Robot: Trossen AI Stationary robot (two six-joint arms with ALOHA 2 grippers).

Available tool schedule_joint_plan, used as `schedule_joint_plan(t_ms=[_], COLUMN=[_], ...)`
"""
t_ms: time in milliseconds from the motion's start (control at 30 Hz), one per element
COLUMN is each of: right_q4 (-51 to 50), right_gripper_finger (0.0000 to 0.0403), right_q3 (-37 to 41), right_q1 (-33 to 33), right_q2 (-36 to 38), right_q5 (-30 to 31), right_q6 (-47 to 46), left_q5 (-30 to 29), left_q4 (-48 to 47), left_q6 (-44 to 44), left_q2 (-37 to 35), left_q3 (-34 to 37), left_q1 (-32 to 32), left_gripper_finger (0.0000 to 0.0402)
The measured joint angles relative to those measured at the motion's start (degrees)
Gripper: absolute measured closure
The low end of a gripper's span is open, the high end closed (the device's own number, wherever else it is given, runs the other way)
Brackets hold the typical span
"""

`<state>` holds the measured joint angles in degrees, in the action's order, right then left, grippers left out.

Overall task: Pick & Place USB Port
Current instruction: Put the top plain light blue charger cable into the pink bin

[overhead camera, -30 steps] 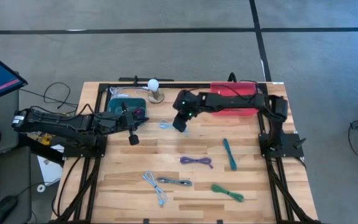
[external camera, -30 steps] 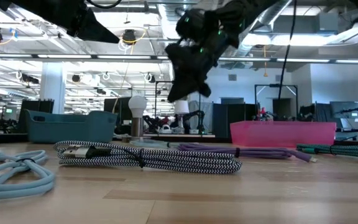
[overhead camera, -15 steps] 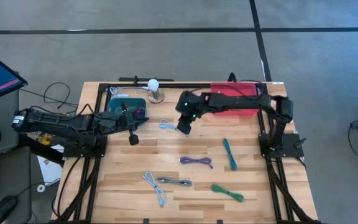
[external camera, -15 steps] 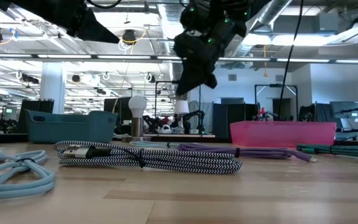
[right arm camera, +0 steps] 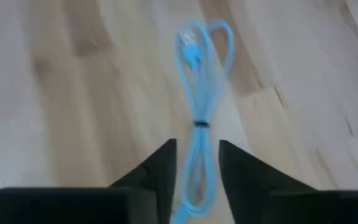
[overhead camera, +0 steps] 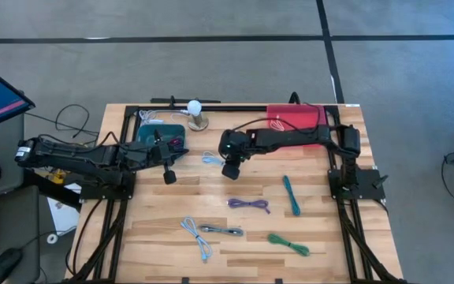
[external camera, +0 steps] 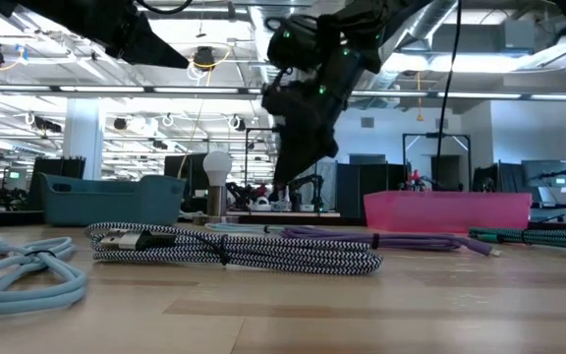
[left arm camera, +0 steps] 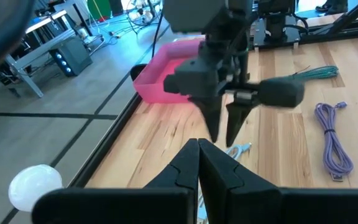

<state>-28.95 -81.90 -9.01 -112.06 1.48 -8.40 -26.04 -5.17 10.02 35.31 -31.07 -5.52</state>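
1. Right tool (overhead camera: 230, 170): poised over the light blue cable (overhead camera: 211, 160), fingers spread apart and straddling it (nothing pinched).
2. Light blue cable: lying flat on the wooden surface (overhead camera: 321, 229), near the middle, between the teal bin (overhead camera: 161, 134) and the pink bin (overhead camera: 296, 120).
3. Left tool (overhead camera: 170, 175): fingers pressed together, empty, parked beside the teal bin.
4. Other cables: purple cable (overhead camera: 249, 204), green cable (overhead camera: 288, 244) (both well apart from the tools).
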Motion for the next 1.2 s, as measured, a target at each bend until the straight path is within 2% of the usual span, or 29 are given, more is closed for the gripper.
schedule_joint_plan(t_ms=[267, 433, 667, 1200], right_q4=[0.55, 2.16, 3.49, 5.12], right_gripper_finger=[0.0198, 0.0164, 0.0158, 0.016], right_q3=[0.23, 0.22, 0.21, 0.15], right_q1=[-0.05, 0.04, 0.0, -0.11], right_q2=[-1.04, -3.15, -7.38, -9.18], right_q5=[1.8, 1.66, 1.79, 1.57], right_q6=[-0.03, -0.07, -0.2, -0.02], left_q5=[0.0, 0.0, -0.01, 0.02], left_q4=[0.0, 0.0, -0.27, -0.87], left_q6=[0.0, 0.0, 0.0, 0.0], left_q2=[0.0, 0.0, -0.02, -0.02], left_q3=[0.0, 0.0, -0.01, 0.0], left_q1=[-0.07, -0.07, -0.09, -0.2], left_gripper_finger=[0.0394, 0.0394, 0.0394, 0.0394])
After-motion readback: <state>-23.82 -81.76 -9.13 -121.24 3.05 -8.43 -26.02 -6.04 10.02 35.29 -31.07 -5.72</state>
